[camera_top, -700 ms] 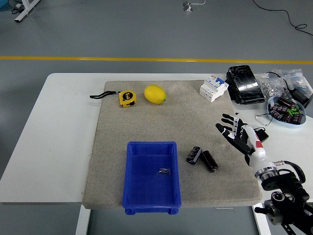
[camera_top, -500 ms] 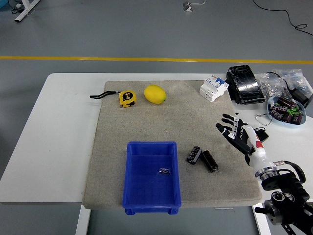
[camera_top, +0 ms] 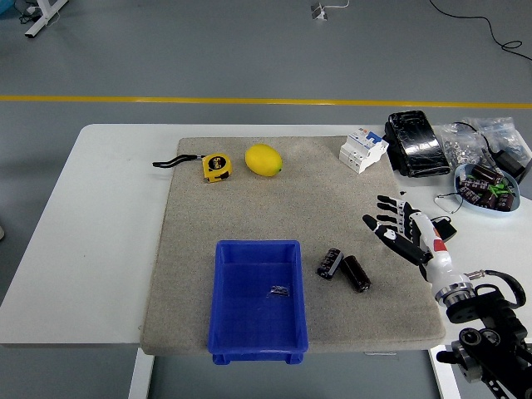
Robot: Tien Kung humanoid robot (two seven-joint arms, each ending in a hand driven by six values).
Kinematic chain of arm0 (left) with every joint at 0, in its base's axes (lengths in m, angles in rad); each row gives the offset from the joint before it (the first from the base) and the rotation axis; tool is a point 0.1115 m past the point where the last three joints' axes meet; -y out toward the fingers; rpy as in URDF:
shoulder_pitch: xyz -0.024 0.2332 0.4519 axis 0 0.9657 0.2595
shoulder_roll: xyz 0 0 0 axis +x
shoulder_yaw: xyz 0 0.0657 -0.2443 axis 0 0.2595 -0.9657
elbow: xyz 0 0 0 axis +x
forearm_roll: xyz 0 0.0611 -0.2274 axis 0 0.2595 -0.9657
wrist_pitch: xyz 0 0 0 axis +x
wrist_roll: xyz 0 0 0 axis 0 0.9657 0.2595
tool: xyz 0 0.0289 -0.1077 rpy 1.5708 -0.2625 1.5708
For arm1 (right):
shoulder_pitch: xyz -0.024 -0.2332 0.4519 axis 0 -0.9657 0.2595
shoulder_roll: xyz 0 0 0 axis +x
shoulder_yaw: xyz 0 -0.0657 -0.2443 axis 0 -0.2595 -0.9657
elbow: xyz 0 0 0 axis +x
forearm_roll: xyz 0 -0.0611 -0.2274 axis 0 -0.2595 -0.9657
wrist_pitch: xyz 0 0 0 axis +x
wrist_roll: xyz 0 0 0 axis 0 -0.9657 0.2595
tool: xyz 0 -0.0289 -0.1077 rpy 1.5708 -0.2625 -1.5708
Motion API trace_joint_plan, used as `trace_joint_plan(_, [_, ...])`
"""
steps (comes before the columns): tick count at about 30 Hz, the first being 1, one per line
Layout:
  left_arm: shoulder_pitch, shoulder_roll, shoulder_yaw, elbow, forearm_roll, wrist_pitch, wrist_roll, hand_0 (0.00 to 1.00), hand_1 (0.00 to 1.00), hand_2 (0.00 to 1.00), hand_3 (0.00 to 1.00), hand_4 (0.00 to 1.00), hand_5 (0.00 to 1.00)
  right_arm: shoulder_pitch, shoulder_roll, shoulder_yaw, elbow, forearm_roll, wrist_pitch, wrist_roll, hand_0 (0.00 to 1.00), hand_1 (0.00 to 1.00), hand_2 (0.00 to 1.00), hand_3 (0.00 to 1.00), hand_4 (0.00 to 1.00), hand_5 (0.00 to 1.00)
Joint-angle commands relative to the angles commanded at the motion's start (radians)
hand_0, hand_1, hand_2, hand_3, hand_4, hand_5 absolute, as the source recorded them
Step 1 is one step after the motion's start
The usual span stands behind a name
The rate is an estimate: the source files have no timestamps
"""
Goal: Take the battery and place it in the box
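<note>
Two black cylinders point(camera_top: 344, 268) are lying side by side on the grey mat point(camera_top: 283, 199), toward the desk's point(camera_top: 100, 216) near right part, just right of the blue box point(camera_top: 258, 301). Right of them, the right hand point(camera_top: 401, 229) is hovering with fingers spread, holding nothing.
</note>
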Motion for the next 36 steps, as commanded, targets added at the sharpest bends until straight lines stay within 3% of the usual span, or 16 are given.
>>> trace_joint_plan(6, [-0.003, -0.001, 0.162, -0.019, -0.194, -0.004, -0.033, 0.758, 0.784, 0.835, 0.694, 0.701, 0.675, -0.006, -0.015, -0.011, 0.013, -0.147, 0.015, -0.027, 0.715, 0.742, 0.82, 0.821, 0.998, 0.621])
trace_joint_plan(11, [0.001, 0.007, 0.241, -0.035, -0.274, 0.012, -0.05, 0.758, 0.784, 0.835, 0.694, 0.701, 0.675, -0.003, -0.038, -0.025, 0.04, -0.244, 0.031, -0.045, 0.715, 0.742, 0.82, 0.821, 0.998, 0.621])
trace_joint_plan(12, [0.0, 0.007, 0.241, -0.035, -0.274, 0.013, -0.05, 0.757, 0.79, 0.837, 0.696, 0.703, 0.674, -0.002, -0.044, -0.028, 0.045, -0.275, 0.037, -0.05, 0.714, 0.741, 0.797, 0.819, 0.998, 0.496])
trace_joint_plan(17, [-0.004, 0.006, 0.234, -0.035, -0.269, 0.014, -0.048, 0.757, 0.79, 0.837, 0.696, 0.703, 0.674, 0.002, -0.068, -0.037, 0.062, -0.464, 0.067, -0.071, 0.714, 0.741, 0.797, 0.819, 0.998, 0.496])
trace_joint_plan(18, [-0.005, 0.006, 0.231, -0.035, -0.264, 0.012, -0.046, 0.758, 0.792, 0.838, 0.696, 0.703, 0.675, 0.006, -0.074, -0.038, 0.062, -0.509, 0.081, -0.075, 0.704, 0.723, 0.775, 0.817, 0.998, 0.381])
trace_joint_plan(23, [-0.005, 0.007, 0.226, -0.035, -0.256, 0.01, -0.044, 0.758, 0.792, 0.838, 0.696, 0.703, 0.675, 0.029, -0.105, -0.06, 0.054, -0.704, 0.129, -0.078, 0.704, 0.723, 0.775, 0.817, 0.998, 0.381])
trace_joint_plan(24, [-0.005, 0.007, 0.225, -0.035, -0.254, 0.009, -0.043, 0.757, 0.785, 0.833, 0.697, 0.707, 0.677, 0.035, -0.111, -0.066, 0.052, -0.746, 0.134, -0.075, 0.705, 0.725, 0.778, 0.818, 0.998, 0.324])
trace_joint_plan(26, [-0.005, 0.008, 0.221, -0.036, -0.248, 0.009, -0.041, 0.757, 0.785, 0.833, 0.697, 0.707, 0.677, 0.048, -0.123, -0.081, 0.048, -0.804, 0.145, -0.068, 0.705, 0.725, 0.778, 0.818, 0.998, 0.324])
trace_joint_plan(36, [-0.006, 0.009, 0.217, -0.037, -0.243, 0.007, -0.041, 0.759, 0.79, 0.841, 0.699, 0.723, 0.677, 0.083, -0.17, -0.129, 0.078, -0.916, 0.22, -0.048, 0.706, 0.727, 0.788, 0.809, 0.998, 0.262])
